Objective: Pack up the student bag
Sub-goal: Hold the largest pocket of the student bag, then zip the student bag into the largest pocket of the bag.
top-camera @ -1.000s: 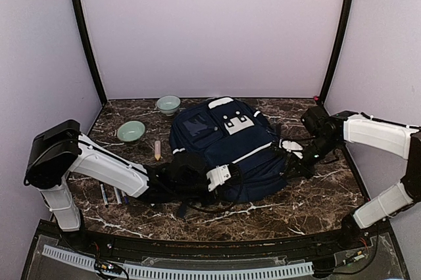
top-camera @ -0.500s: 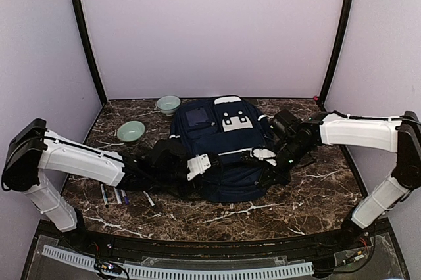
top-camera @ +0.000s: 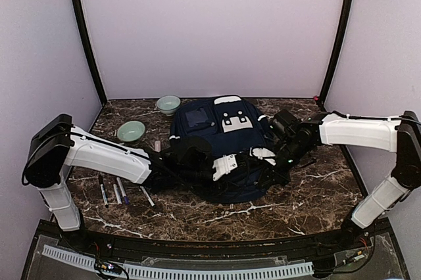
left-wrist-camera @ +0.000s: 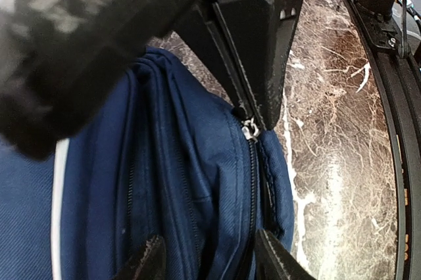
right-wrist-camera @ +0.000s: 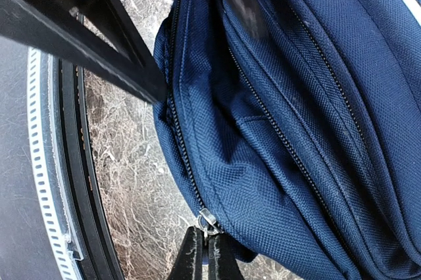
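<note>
I've got my right fingers clenched on the zip pull of the student bag, left fingers released, astride its fabric.

The student bag, at the centre of the top view, is showing navy blue with thin white stripe trim and a grey-white patch near its upper edge. Its zip pull is glinting silver. The table is showing dark brown marble with white veining. One bowl at the left and another bowl above it are looking pale green.
</note>
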Robot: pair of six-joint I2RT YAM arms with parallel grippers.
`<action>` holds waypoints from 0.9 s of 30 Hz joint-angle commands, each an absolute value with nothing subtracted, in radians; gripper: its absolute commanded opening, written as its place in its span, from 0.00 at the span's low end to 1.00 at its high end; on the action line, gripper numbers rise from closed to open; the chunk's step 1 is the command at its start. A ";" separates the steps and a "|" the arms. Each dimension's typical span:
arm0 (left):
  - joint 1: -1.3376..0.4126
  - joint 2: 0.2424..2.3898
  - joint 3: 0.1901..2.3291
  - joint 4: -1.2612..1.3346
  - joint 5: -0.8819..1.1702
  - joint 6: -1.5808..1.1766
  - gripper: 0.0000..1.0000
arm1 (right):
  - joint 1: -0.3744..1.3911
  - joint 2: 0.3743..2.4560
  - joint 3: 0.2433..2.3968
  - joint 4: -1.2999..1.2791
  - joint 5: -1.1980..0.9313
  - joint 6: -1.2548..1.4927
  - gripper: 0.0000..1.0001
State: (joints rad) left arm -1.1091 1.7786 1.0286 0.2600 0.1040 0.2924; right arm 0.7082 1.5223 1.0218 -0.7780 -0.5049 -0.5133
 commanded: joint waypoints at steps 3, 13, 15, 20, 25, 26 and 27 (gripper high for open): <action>-1.112 1.833 1.086 0.282 0.183 0.300 0.46 | 0.722 1.526 1.044 -0.767 -0.559 -0.501 0.00; -1.114 1.866 1.116 0.273 0.223 0.288 0.13 | 0.666 1.541 1.024 -0.786 -0.506 -0.537 0.00; -1.114 1.847 1.103 0.270 0.237 0.282 0.05 | 0.624 1.541 1.013 -0.804 -0.490 -0.562 0.00; -1.118 1.820 1.086 0.247 0.273 0.289 0.00 | 0.483 1.544 0.971 -0.837 -0.466 -0.640 0.00; -1.135 1.792 1.048 0.235 0.255 0.308 0.00 | 0.411 1.514 0.924 -0.854 -0.441 -0.679 0.00; -1.136 1.779 1.034 0.234 0.251 0.306 0.00 | 0.404 1.506 0.915 -0.855 -0.433 -0.681 0.00; -1.138 1.766 1.012 0.235 0.247 0.302 0.00 | 0.397 1.500 0.911 -0.857 -0.424 -0.683 0.00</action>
State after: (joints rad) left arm -1.1179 1.8744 1.0790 0.2783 0.2184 0.2955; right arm 0.4370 1.5352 0.9497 -0.7853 -0.5209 -0.6422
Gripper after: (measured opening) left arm 0.026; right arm 0.011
